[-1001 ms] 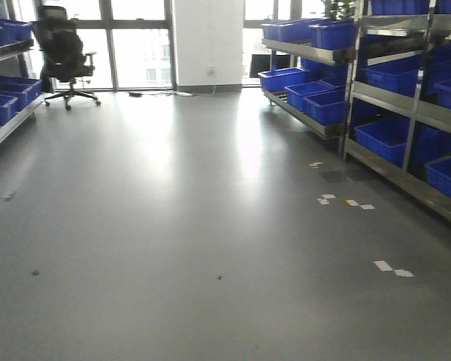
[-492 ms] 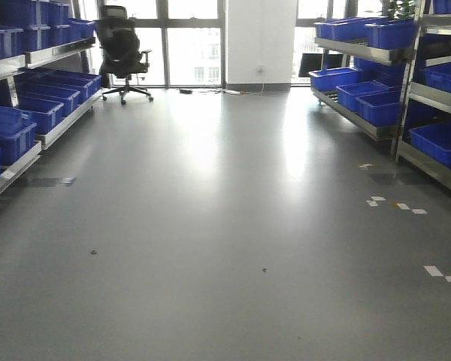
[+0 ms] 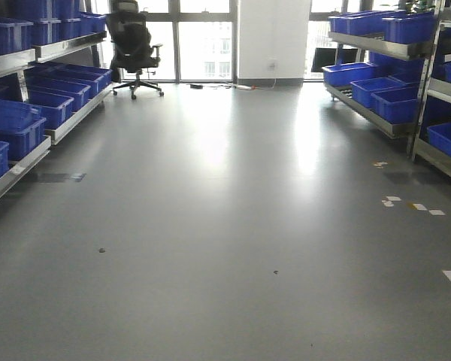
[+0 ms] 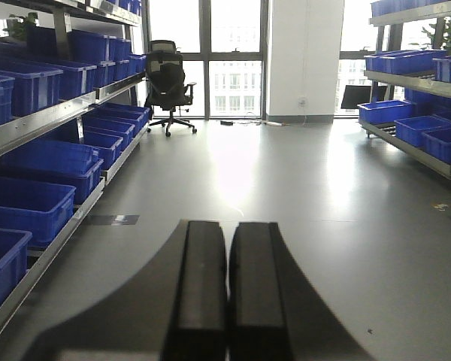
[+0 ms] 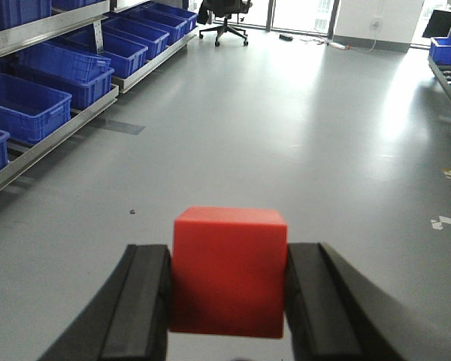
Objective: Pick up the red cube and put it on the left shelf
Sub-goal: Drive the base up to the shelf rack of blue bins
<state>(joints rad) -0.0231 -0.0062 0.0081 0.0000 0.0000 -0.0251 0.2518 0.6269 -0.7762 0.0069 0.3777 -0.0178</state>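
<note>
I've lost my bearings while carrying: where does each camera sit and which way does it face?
Front view: at the robot's front, looking down the aisle toward the office chair and windows; no robot parts show.
Left wrist view: behind the shut left pincer, facing down the same aisle, left shelf alongside.
Right wrist view: behind the right pincer, shut on the red cube, tilted down at the aisle.
Shared: all three show the office chair and the left shelf's blue bins.

We note:
- glossy grey floor (image 3: 225, 226), window glare across it
- black office chair (image 3: 134, 41) at far end, before windows (image 3: 203, 41)
- white pillar (image 3: 273, 37) beside windows
- blue bins (image 3: 395, 105) on right rack (image 3: 368, 116)
- white tape scraps (image 3: 391, 200) on floor near right rack
</note>
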